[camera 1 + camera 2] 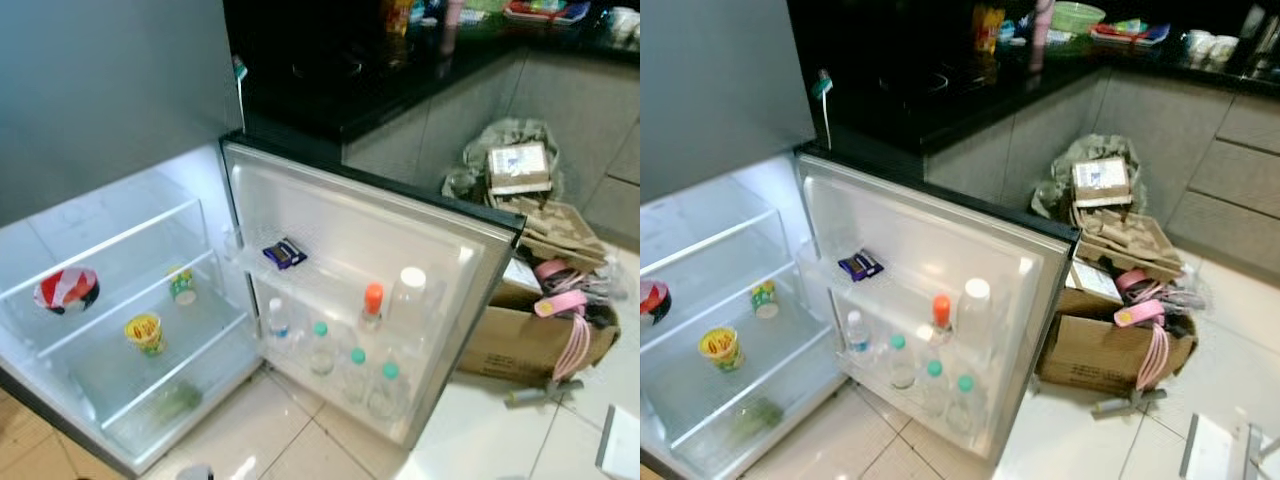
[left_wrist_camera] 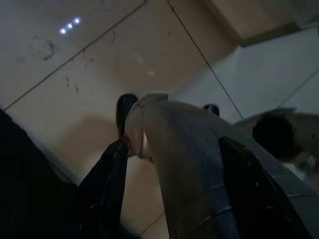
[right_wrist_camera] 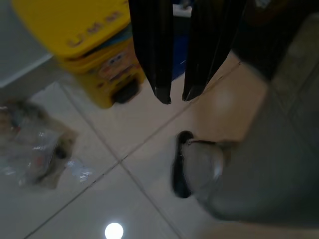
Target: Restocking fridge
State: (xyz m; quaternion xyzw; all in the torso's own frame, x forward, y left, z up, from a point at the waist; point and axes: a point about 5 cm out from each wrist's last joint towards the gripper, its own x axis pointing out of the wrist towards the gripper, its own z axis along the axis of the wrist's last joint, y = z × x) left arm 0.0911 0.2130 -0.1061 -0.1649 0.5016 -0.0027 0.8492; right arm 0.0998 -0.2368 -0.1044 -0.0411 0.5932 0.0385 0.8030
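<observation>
A: Where is the fridge (image 1: pixel 120 250) and how does it stand?

B: Low at the left, door (image 1: pixel 370 290) swung wide toward the middle of the room, its long edge running from the cabinet out over the tiled floor (image 1: pixel 300 440).

A: What is in the door?

B: On the upper ledge lies a dark blue packet (image 1: pixel 284 253). In the bottom rack stand clear bottles with teal caps (image 1: pixel 355 372), an orange-capped bottle (image 1: pixel 372 305), a tall white-capped bottle (image 1: pixel 408 295) and a small blue-labelled bottle (image 1: pixel 279 322).

A: And the shelves?

B: A red and white bowl (image 1: pixel 66 290), a yellow cup (image 1: pixel 146 333), a small green-labelled cup (image 1: pixel 182 286); something green (image 1: pixel 175 403) in the bottom drawer.

A: What lies nearby?

B: Just behind the door's free edge, a cardboard box (image 1: pixel 520 345) heaped with pink items and flattened cartons (image 1: pixel 555 235); black counter (image 1: pixel 380 70) above.

A: The grippers?

B: Left gripper (image 2: pixel 169 144) hangs over tile, fingers spread either side of the robot's leg. Right gripper (image 3: pixel 177 97) hangs near a yellow bin (image 3: pixel 94 45), fingers nearly together, holding nothing.
</observation>
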